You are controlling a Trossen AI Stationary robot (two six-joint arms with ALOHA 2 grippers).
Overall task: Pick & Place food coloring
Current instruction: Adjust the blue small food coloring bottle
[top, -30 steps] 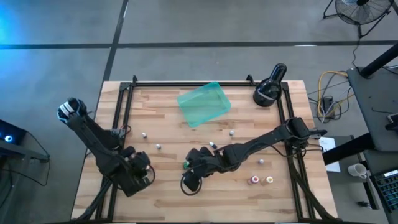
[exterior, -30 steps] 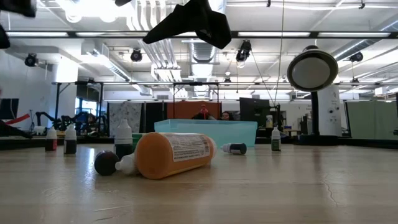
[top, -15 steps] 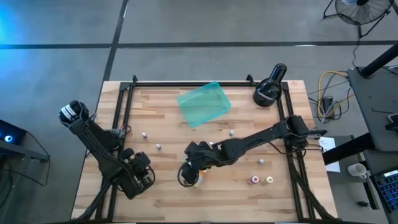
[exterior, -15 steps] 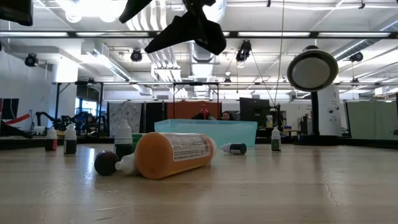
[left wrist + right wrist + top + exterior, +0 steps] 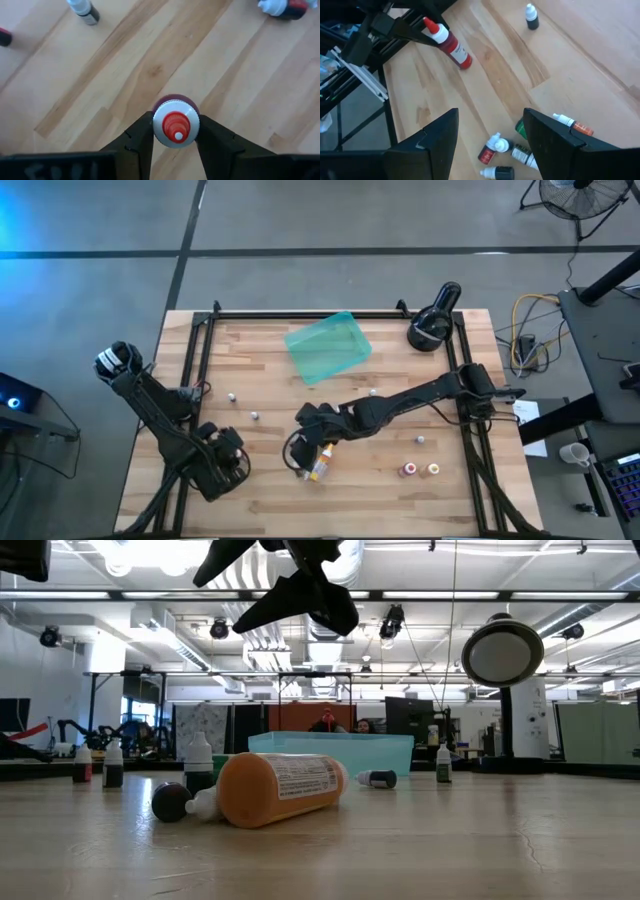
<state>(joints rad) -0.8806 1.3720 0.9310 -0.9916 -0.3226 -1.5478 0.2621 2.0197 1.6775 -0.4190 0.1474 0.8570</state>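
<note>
- Two grippers are shown. The left gripper [image 5: 176, 125], at 8 o'clock on the table [image 5: 260, 370], is closed on the cap of a red bottle [image 5: 175, 131].
- The right gripper [image 5: 492, 135] is held partly open and empty above a cluster of food coloring bottles [image 5: 492, 150] near 6 o'clock.
- Stray bottles [image 5: 408, 469] are seen toward 4 o'clock, and the teal tray [image 5: 328, 346] at 12 o'clock.
- As a judgement, one bottle of the cluster should be singled out and the jaws centred across its body. Its neighbours should be left undisturbed during the descent.
</note>
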